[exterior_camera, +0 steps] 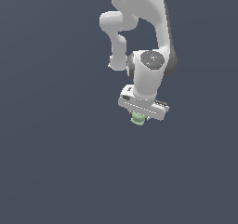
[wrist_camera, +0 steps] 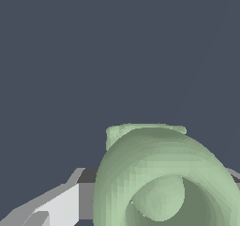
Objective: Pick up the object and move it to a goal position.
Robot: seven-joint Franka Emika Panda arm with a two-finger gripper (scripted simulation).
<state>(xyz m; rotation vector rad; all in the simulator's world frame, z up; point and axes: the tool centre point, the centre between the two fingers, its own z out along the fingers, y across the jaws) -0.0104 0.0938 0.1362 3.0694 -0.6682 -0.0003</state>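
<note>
Jaws gripping object, hollow centre wrist-visible

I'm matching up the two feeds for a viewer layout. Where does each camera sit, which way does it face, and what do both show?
Exterior view: off the arm, its exact position unknown, facing the white arm and its tool over a plain dark ground; the pale green object peeks out beneath.
Wrist view: on the wrist, looking past the tool at the object, which fills the near frame; one grey-white finger shows.
Shared: the green object and the tool.
</note>
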